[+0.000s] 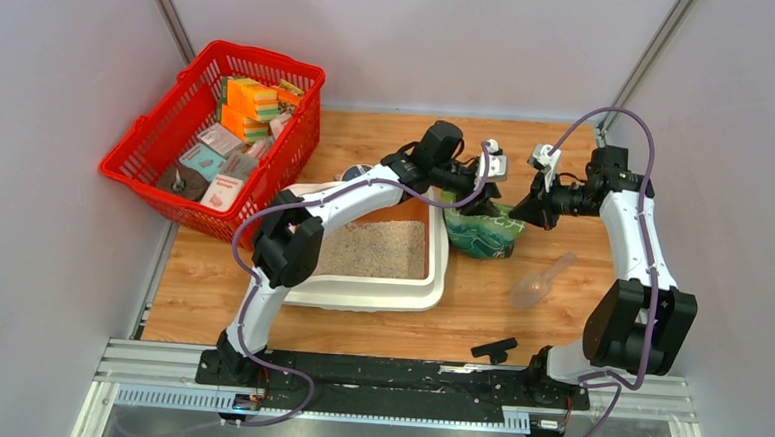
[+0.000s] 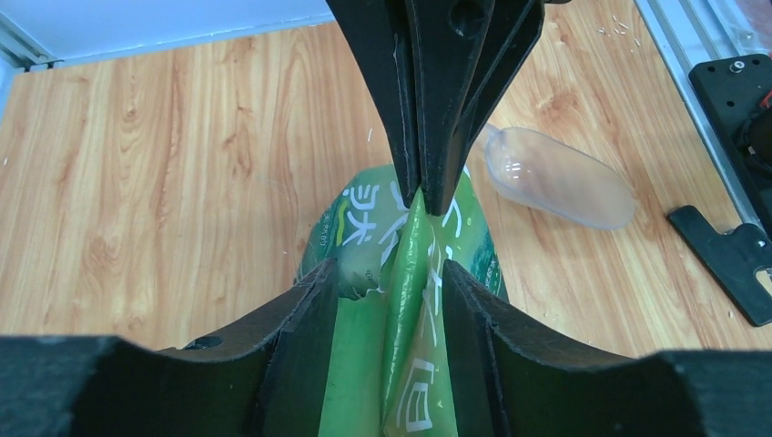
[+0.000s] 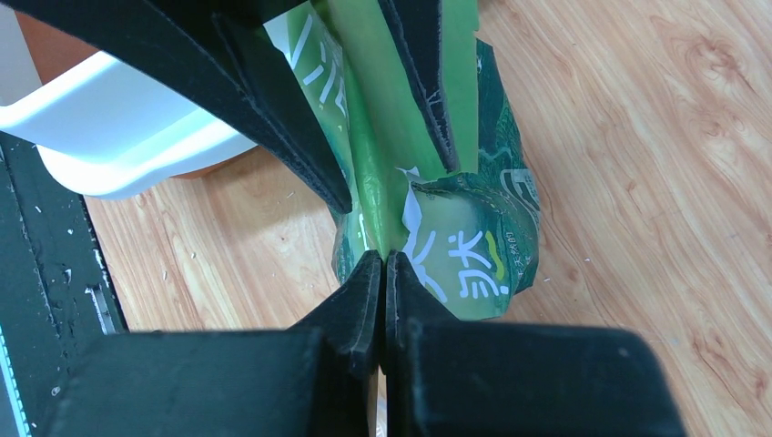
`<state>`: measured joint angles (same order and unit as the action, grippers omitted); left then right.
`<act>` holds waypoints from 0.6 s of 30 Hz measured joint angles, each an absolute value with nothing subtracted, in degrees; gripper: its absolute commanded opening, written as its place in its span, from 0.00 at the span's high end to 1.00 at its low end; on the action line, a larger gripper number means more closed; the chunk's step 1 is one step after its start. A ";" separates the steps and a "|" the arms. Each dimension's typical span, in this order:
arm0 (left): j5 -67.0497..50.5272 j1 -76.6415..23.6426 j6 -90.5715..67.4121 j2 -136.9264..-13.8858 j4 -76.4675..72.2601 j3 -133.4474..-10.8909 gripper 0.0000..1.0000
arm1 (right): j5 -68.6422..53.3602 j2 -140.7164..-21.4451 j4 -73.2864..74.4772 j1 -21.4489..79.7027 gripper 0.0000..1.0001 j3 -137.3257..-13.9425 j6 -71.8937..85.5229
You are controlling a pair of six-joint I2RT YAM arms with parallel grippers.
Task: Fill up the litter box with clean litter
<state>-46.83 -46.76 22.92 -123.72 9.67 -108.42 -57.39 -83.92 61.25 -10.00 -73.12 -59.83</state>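
On the right, the clear scoop (image 1: 546, 279) lay on the table (image 1: 478, 318). The litter box (image 1: 359, 299) sat left of centre, a layer of litter (image 1: 374, 248) already covering its floor. Just right of it stood the green bag (image 1: 483, 239). Our right pincer (image 3: 382, 264) was clamped on its top fold, and our left pincer (image 2: 389, 273) straddled that fold, jaws apart. We judged the filling partly done, with more pouring likely left.

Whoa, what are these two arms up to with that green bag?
Both arms are at the green bag, which stands upright beside the litter box. The right pincer is pinched shut on the bag's top fold; the left pincer straddles that fold, open. Some litter already lies in the box, and the clear scoop lies nearby.
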 measured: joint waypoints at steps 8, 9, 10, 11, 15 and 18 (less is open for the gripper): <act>-47.64 -46.78 22.90 -123.98 10.11 -108.42 1.00 | -57.28 -83.94 60.86 -10.00 1.00 -73.12 -59.86; -47.83 -46.78 22.72 -124.03 10.44 -108.51 1.00 | -57.12 -83.94 60.75 -10.00 1.00 -73.12 -59.88; -48.16 -46.78 22.81 -124.18 10.90 -108.84 1.00 | -57.10 -84.03 60.80 -10.00 0.99 -73.12 -59.88; -48.21 -46.78 22.81 -124.29 11.18 -109.08 1.00 | -57.12 -84.03 60.75 -10.00 0.98 -73.12 -59.88; -48.29 -46.44 22.33 -124.40 11.40 -109.23 1.00 | -56.82 -84.29 61.65 -10.00 0.97 -73.65 -60.86; -48.34 -46.26 19.07 -124.55 11.44 -109.62 1.00 | -56.45 -84.29 63.64 -10.63 0.97 -74.24 -62.94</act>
